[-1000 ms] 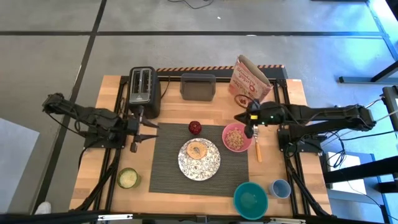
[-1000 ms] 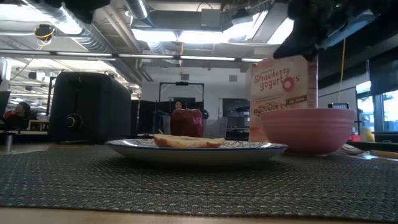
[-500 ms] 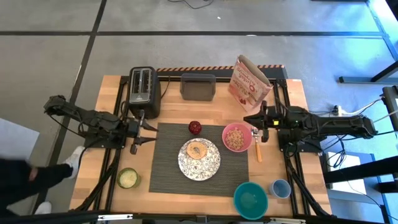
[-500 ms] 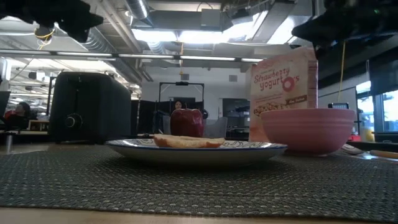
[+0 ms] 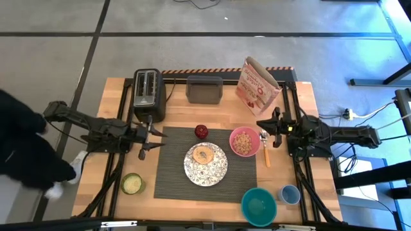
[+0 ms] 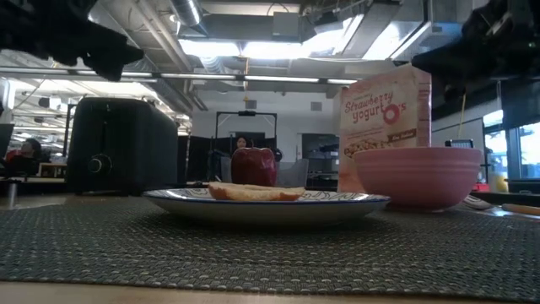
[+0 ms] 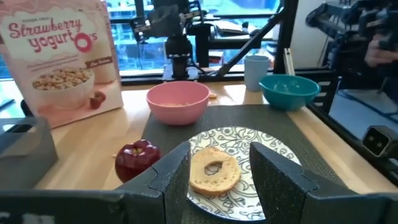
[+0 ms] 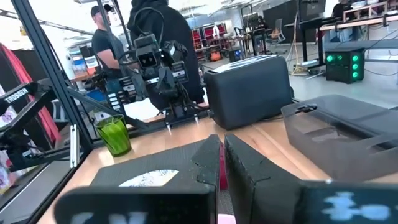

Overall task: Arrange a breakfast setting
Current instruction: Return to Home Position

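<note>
Mat: a dark ribbed mat [image 5: 170, 176] lies at the centre of the overhead picture, on a wooden tabletop [image 5: 112, 109].
Plate: a white patterned plate [image 5: 190, 168] sits mid-mat, with the bagel [image 5: 205, 154] on it.
Apple: a red apple [image 5: 201, 131] stands on the mat near its upper edge.
Bowl and spoon: the pink bowl [image 5: 232, 138] holds cereal at the mat's right edge. The spoon [image 5: 265, 151] lies just right of it on bare wood.
Left tool: the left tool [image 5: 156, 136] hangs at the mat's left edge, fingers well apart and empty.
Right tool: the right tool [image 5: 262, 126] hangs high above the table, near the spoon's head as seen from overhead. Its fingers are drawn almost together and grip nothing.
Progress: the setting looks complete, and only parking the arms seems left.
Risk: a low pull-back by the right arm could clip the spoon or bowl rim and skew them. The left arm could brush the toaster [image 5: 148, 95]. A person [image 5: 22, 147] stands at the far left, close to that arm's sweep.
</note>
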Controlling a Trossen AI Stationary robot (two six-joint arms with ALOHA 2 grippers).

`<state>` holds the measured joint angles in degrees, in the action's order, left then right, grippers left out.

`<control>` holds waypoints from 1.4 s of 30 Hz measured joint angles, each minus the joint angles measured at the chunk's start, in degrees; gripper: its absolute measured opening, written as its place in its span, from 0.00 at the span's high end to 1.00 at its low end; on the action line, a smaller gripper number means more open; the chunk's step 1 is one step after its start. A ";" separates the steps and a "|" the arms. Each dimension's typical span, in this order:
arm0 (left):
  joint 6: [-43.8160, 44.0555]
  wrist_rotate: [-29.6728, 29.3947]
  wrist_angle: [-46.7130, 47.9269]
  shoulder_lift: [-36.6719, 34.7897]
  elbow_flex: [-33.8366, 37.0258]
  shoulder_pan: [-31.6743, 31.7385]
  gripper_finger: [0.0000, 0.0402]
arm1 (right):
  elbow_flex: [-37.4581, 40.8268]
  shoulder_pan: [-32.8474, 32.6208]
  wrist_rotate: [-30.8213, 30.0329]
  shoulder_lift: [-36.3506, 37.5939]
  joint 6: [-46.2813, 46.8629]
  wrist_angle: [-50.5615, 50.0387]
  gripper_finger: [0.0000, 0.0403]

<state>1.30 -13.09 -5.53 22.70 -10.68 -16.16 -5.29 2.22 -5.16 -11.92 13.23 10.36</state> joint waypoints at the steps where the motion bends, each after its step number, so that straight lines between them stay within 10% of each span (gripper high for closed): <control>1: 0.00 0.82 -1.58 0.00 1.11 0.74 0.60 | 0.66 0.00 -0.25 0.59 0.01 0.22 0.96; 12: 0.66 4.93 -10.52 -4.44 10.06 9.92 0.72 | 4.89 0.00 -1.28 3.57 0.26 1.39 0.96; 30: 4.19 15.04 2.93 -17.87 10.25 24.77 0.87 | 4.89 0.04 0.64 3.56 0.88 -6.50 0.96; 42: 3.12 11.34 3.55 -19.42 10.25 25.20 0.91 | 4.89 0.04 0.43 3.56 0.86 -7.99 0.96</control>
<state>4.42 -1.75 -1.97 3.28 -0.43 9.03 -0.40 2.26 -4.73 -8.36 14.09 2.37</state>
